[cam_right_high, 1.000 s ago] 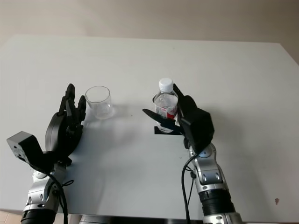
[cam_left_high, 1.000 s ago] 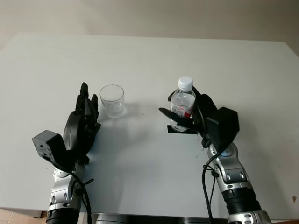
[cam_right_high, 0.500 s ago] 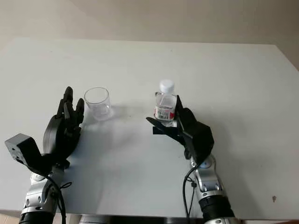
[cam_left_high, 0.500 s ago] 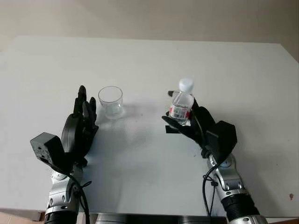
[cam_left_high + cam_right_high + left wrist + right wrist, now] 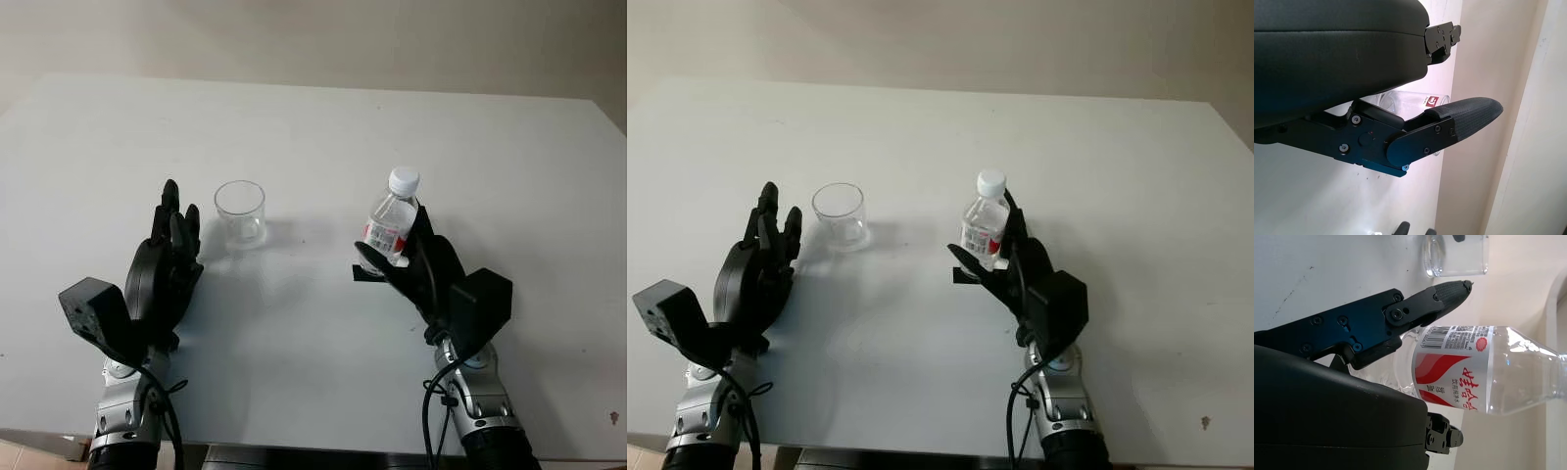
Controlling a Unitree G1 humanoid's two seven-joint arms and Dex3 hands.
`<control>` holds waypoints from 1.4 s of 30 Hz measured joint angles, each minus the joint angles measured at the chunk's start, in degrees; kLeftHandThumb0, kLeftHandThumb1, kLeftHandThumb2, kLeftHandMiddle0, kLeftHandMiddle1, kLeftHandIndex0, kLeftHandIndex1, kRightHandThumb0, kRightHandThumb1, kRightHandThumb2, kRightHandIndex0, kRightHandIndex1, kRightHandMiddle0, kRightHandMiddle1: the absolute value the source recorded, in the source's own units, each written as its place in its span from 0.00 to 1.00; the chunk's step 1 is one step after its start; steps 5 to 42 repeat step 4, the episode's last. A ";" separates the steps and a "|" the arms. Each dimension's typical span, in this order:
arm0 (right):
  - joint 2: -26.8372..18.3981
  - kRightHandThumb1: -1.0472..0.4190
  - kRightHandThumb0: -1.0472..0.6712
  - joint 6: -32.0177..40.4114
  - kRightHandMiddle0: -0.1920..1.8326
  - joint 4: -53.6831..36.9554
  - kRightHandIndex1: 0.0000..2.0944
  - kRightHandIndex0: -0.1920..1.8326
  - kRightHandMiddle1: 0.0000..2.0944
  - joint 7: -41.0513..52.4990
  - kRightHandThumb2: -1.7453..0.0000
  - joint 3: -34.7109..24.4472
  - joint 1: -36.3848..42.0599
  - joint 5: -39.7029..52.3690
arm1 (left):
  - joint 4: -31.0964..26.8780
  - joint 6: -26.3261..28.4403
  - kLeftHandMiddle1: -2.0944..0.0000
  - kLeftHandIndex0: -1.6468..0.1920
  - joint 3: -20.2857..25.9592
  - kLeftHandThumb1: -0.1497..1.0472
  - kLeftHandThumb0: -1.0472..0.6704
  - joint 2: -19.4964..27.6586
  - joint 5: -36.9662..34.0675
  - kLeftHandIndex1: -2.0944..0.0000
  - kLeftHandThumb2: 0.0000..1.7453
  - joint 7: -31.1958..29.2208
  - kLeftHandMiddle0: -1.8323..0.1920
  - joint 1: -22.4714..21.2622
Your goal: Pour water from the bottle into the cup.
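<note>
A clear water bottle (image 5: 390, 223) with a white cap and a red-and-white label leans slightly to the right, over a black mark (image 5: 363, 277) on the table. My right hand (image 5: 415, 262) is open around it from the near side. In the right wrist view the bottle (image 5: 1464, 377) lies between a black finger (image 5: 1415, 308) and the palm. An empty clear cup (image 5: 240, 211) stands upright to the left of the bottle. My left hand (image 5: 167, 262) is open just left of and nearer than the cup, not touching it.
The white table (image 5: 313, 117) runs wide behind the cup and bottle, with its far edge against a beige wall. Between cup and bottle there is a gap of about one bottle height.
My right hand has opened around the bottle, and the bottle now leans more to the right. The left hand and cup have stayed put.
</note>
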 measured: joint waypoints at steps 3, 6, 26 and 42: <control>0.07 0.08 0.13 -1.47 0.00 0.77 0.00 0.00 0.00 0.19 0.97 -0.44 0.01 0.26 | -0.05 0.36 0.97 0.99 -0.01 1.00 0.14 0.05 0.02 0.97 0.44 0.03 0.96 0.00; 0.10 0.08 0.12 -2.10 0.00 1.06 0.00 0.00 0.00 0.19 0.97 -0.54 0.02 0.26 | -0.12 0.47 0.97 0.99 -0.01 1.00 0.14 0.06 0.02 0.97 0.44 0.04 0.96 0.00; 0.10 0.08 0.12 -2.10 0.00 1.06 0.00 0.00 0.00 0.19 0.97 -0.54 0.02 0.26 | -0.12 0.47 0.97 0.99 -0.01 1.00 0.14 0.06 0.02 0.97 0.44 0.04 0.96 0.00; 0.10 0.08 0.12 -2.10 0.00 1.06 0.00 0.00 0.00 0.19 0.97 -0.54 0.02 0.26 | -0.12 0.47 0.97 0.99 -0.01 1.00 0.14 0.06 0.02 0.97 0.44 0.04 0.96 0.00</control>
